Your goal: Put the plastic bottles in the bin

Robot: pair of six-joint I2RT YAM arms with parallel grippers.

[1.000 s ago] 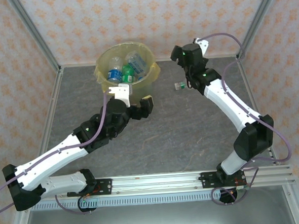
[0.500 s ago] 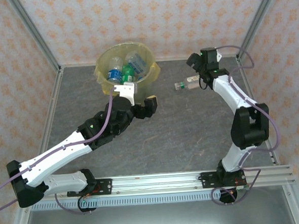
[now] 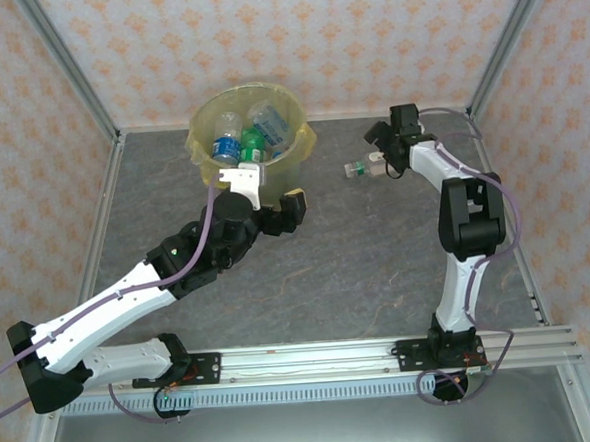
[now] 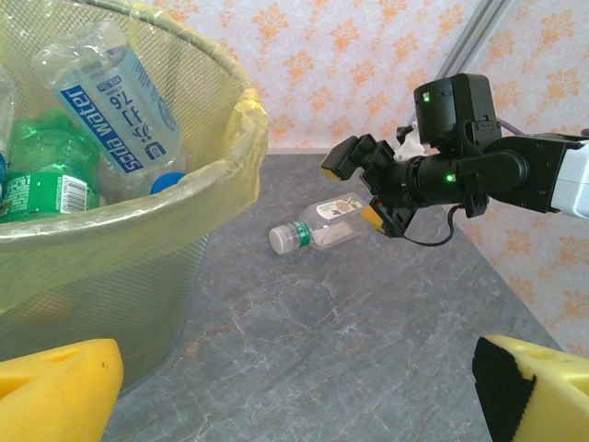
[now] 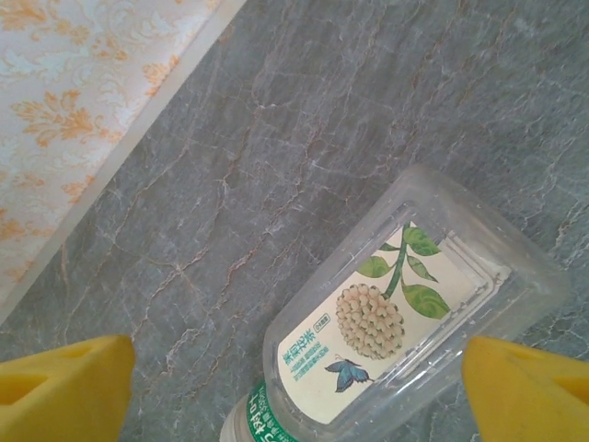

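Observation:
The bin (image 3: 210, 158), a yellowish bucket lined with a yellow bag, stands at the back of the table and holds several plastic bottles, among them a blue-labelled one (image 4: 115, 97) and a green one (image 4: 51, 175). One clear bottle (image 3: 360, 168) with a flower label (image 5: 396, 322) lies on its side on the table, right of the bin. My right gripper (image 3: 382, 156) is down over it, open, with a yellow finger (image 5: 64, 387) on either side of the bottle's body. My left gripper (image 3: 270, 194) hovers open and holds nothing just in front of the bin (image 4: 138, 198).
Grey stone-patterned tabletop (image 3: 357, 257) with metal frame posts and patterned walls around it. The back wall edge (image 5: 120, 157) runs close behind the lying bottle. The right arm's links (image 3: 470, 220) rise along the right side.
The right arm folded in and its wrist came down at the lying bottle, so the bottle now sits between its fingers, which have narrowed slightly. The left arm barely moved.

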